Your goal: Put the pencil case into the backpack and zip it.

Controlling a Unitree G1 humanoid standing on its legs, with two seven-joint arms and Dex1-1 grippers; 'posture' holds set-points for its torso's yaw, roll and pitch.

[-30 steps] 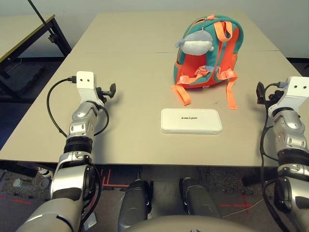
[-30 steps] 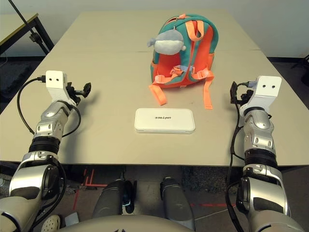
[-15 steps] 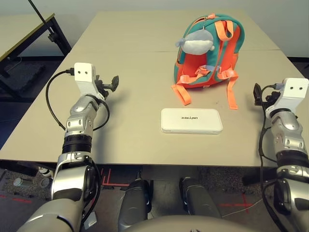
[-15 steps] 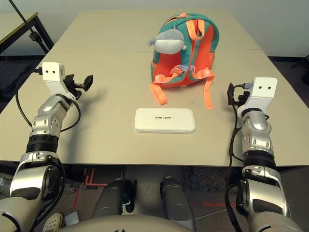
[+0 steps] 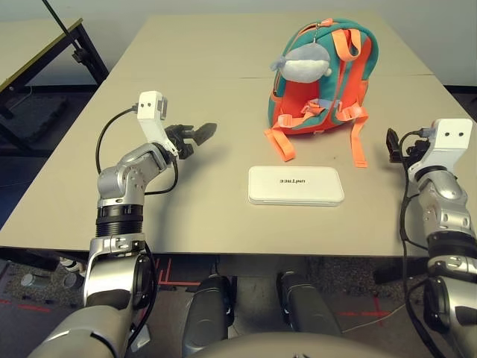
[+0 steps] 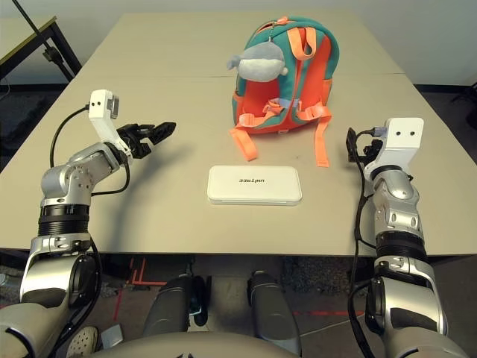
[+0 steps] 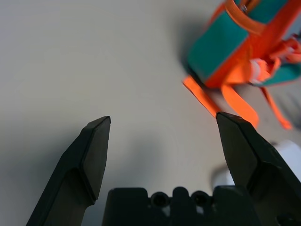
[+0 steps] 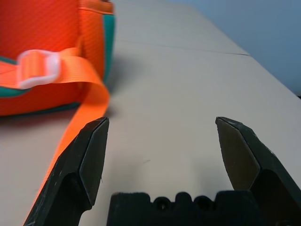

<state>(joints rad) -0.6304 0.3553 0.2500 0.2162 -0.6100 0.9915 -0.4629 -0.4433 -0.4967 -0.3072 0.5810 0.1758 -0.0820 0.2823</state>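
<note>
Lying flat, pencil case (image 5: 296, 186) between wide-spread left pincer (image 5: 197, 136) and right pincer (image 5: 393, 145), untouched.

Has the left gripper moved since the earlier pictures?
Yes. The left gripper has swung inward over the table, toward the pencil case and the backpack.

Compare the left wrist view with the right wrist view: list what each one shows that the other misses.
Only the left wrist view shows a corner of the white pencil case and the open left gripper. Only the right wrist view shows the blue wall past the table's far edge and the open right gripper. Both show the backpack, an orange strap and the bare table.
</note>
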